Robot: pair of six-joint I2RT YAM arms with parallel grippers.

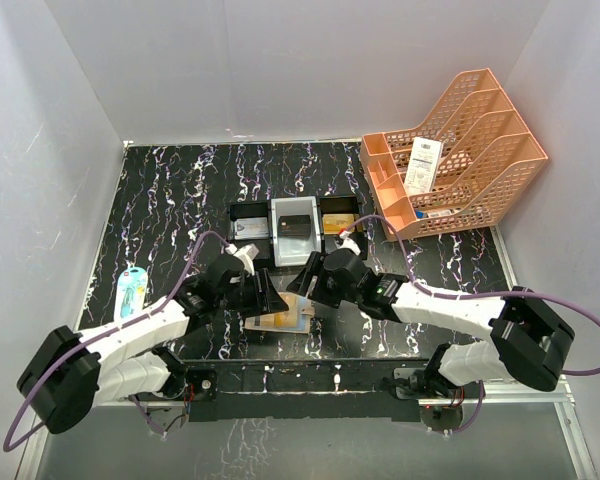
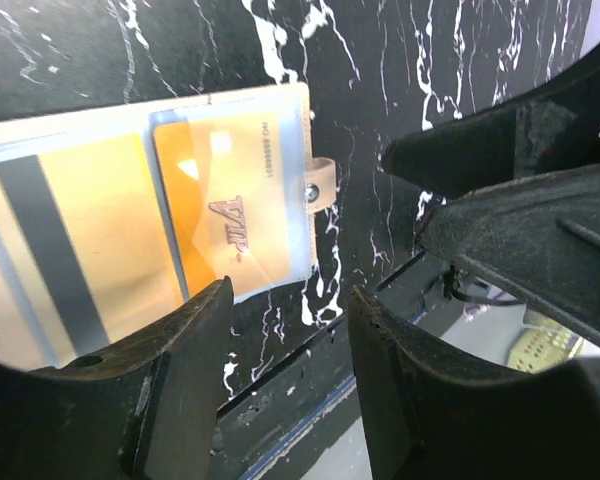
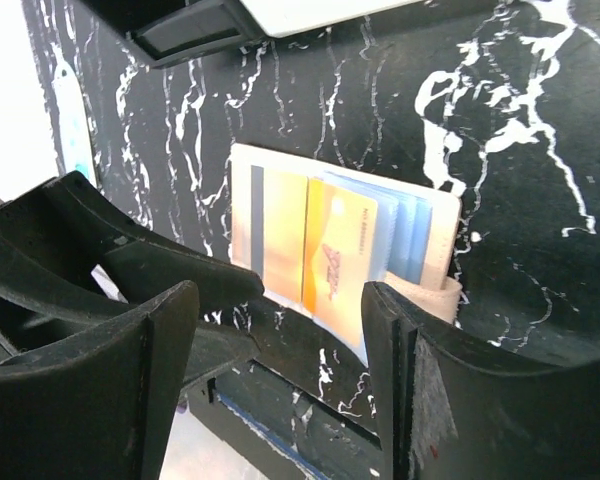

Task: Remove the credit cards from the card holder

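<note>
- Black-and-grey tray [image 1: 295, 207]: just beyond both claws.
- Orange file rack [image 1: 480, 140]: well beyond the right claw [image 1: 308, 283], to its right, with a white receipt [image 1: 422, 165] in it.
- Pale blue packet [image 1: 130, 292]: flat on the marbled tabletop [image 1: 180, 200], well left of the left claw [image 1: 267, 297].

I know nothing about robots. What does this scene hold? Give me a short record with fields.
Card holder: tan folding wallet, open flat on the black marbled table
Cards inside: gold VIP card, gold card with dark stripe
Left gripper: open, empty, beside the wallet
Right gripper: open, empty, beside the wallet
Tray: black-and-grey three-compartment tray holding a grey card, a black card, a gold card
Rack: orange plastic file rack holding a white receipt
</note>
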